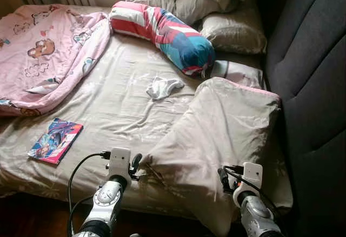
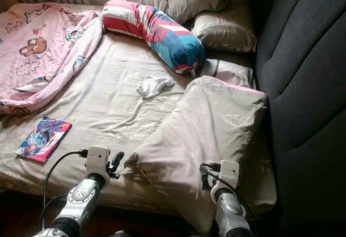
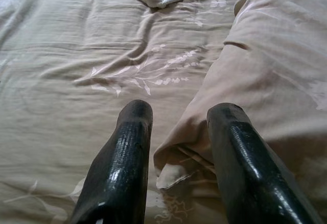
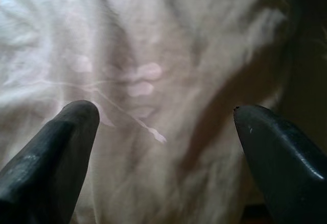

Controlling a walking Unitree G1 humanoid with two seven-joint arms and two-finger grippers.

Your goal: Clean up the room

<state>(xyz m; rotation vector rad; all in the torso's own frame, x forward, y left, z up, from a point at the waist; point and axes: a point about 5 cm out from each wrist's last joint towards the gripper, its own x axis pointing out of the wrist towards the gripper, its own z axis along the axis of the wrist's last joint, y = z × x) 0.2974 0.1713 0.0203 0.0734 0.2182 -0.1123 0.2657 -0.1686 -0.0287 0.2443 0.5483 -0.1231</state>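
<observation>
A beige folded quilt [image 1: 221, 123] lies on the near right part of the bed, its near-left corner [image 3: 176, 168] turned up. My left gripper [image 3: 179, 114] is open, its black fingers [image 3: 127, 147] on either side of that corner, low over the beige sheet [image 1: 119, 102]. My right gripper [image 4: 166, 112] is open wide just above the quilt's near edge [image 1: 223, 175]. A crumpled white cloth [image 1: 162, 87] lies mid-bed, and a colourful book [image 1: 55, 140] rests near the bed's front left.
A pink printed blanket [image 1: 48, 53] is bunched at the far left. A striped red, white and blue bolster [image 1: 162, 32] and beige pillows [image 1: 232, 29] lie at the head. A dark padded headboard [image 1: 308, 75] runs along the right side.
</observation>
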